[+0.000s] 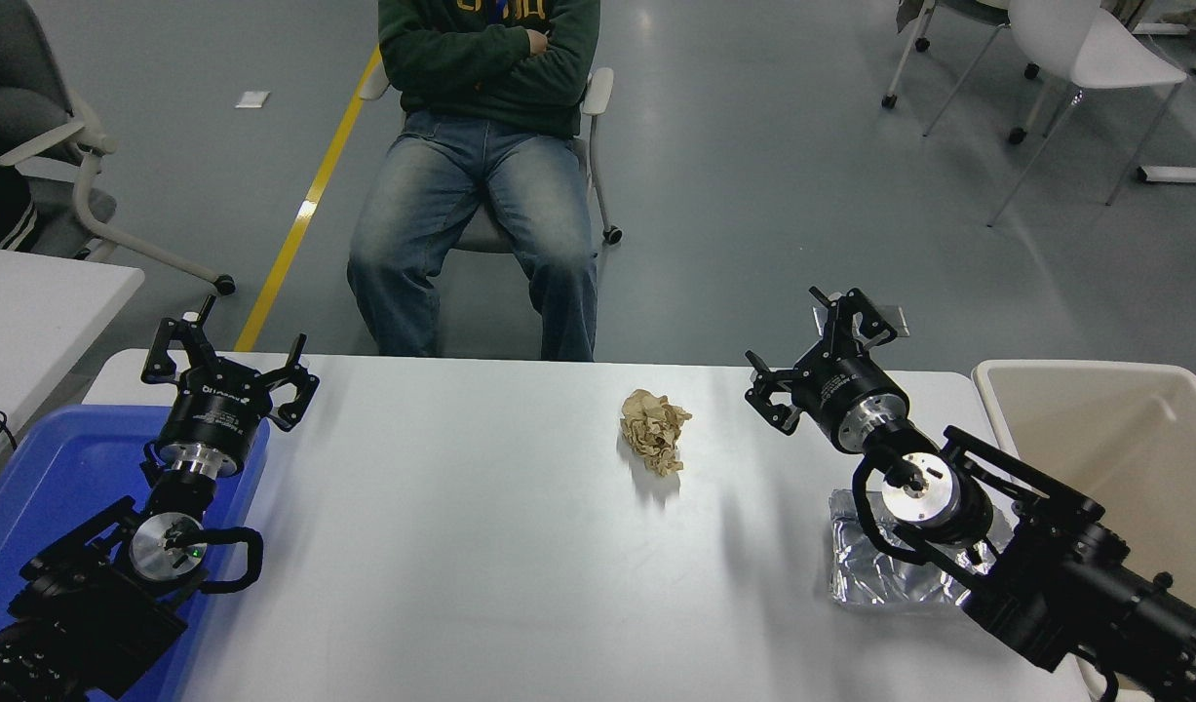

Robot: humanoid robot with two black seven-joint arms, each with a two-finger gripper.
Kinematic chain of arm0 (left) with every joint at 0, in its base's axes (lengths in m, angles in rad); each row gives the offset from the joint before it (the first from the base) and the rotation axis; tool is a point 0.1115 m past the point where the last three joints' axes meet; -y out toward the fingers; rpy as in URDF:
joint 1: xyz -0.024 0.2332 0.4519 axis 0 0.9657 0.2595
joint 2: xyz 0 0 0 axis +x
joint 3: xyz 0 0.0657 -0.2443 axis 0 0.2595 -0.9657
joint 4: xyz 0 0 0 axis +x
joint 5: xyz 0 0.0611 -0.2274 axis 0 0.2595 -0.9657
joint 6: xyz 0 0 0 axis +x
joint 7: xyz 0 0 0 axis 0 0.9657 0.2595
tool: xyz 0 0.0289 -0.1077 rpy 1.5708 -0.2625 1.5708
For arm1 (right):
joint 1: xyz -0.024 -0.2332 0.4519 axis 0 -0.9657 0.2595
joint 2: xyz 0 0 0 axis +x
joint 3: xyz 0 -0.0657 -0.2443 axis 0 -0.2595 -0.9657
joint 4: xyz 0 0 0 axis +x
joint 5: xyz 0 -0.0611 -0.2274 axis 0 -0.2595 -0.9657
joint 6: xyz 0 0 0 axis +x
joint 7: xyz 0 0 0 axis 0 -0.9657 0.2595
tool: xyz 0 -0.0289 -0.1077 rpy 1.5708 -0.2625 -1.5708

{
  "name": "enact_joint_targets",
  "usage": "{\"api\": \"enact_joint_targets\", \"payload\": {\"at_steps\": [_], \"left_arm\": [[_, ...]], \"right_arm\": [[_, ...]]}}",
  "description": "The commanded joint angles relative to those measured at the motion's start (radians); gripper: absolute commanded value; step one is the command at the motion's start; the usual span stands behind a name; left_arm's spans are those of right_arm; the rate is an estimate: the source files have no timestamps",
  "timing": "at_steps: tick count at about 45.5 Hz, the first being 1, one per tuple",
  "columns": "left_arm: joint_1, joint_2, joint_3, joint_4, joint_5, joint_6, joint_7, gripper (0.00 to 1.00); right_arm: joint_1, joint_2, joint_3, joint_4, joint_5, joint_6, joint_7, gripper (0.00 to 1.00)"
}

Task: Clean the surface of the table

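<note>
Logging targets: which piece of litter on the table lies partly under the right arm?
The foil tray, crumpled and silver, near the beige bin. The brown paper wad lies uncovered at mid-table.

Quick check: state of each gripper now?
Left gripper: open, empty, over the blue plastic tray's far end.
Right gripper: open, empty.

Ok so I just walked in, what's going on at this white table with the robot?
The robot is clearing trash off the table surface. Its right end effector is open and empty, held above the far side of the table, to the right of a crumpled brown paper wad. The right arm partly hides a crinkled foil tray. The left end effector is open, parked over the blue tray. A beige bin stands at the right. A person sits opposite.
</note>
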Motion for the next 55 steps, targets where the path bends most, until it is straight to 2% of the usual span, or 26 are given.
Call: {"api": "enact_joint_targets", "payload": {"at_steps": [1, 17, 26, 39, 49, 55], "left_arm": [[0.0, 0.0, 0.0, 0.0, 0.001, 0.0, 0.0, 1.0], [0.0, 0.0, 0.0, 0.0, 0.001, 0.0, 0.0, 1.0], [0.0, 0.0, 0.0, 0.0, -0.001, 0.0, 0.0, 1.0], [0.0, 0.0, 0.0, -0.002, 0.001, 0.0, 0.0, 1.0], [0.0, 0.0, 0.0, 0.0, 0.001, 0.0, 0.0, 1.0], [0.0, 0.0, 0.0, -0.002, 0.001, 0.0, 0.0, 1.0]], "right_arm": [[-0.034, 0.009, 0.024, -0.013, -0.013, 0.048, 0.013, 1.0], [-0.039, -0.01, 0.03, -0.012, -0.034, 0.051, 0.024, 1.0], [-0.045, -0.043, 0.027, -0.007, -0.131, 0.123, 0.022, 1.0], [-0.028, -0.194, -0.014, -0.001, -0.247, 0.161, 0.015, 1.0], [-0.027, -0.329, -0.033, 0.031, -0.257, 0.14, 0.012, 1.0], [-0.027, -0.392, -0.039, 0.045, -0.257, 0.088, 0.002, 1.0]]}}
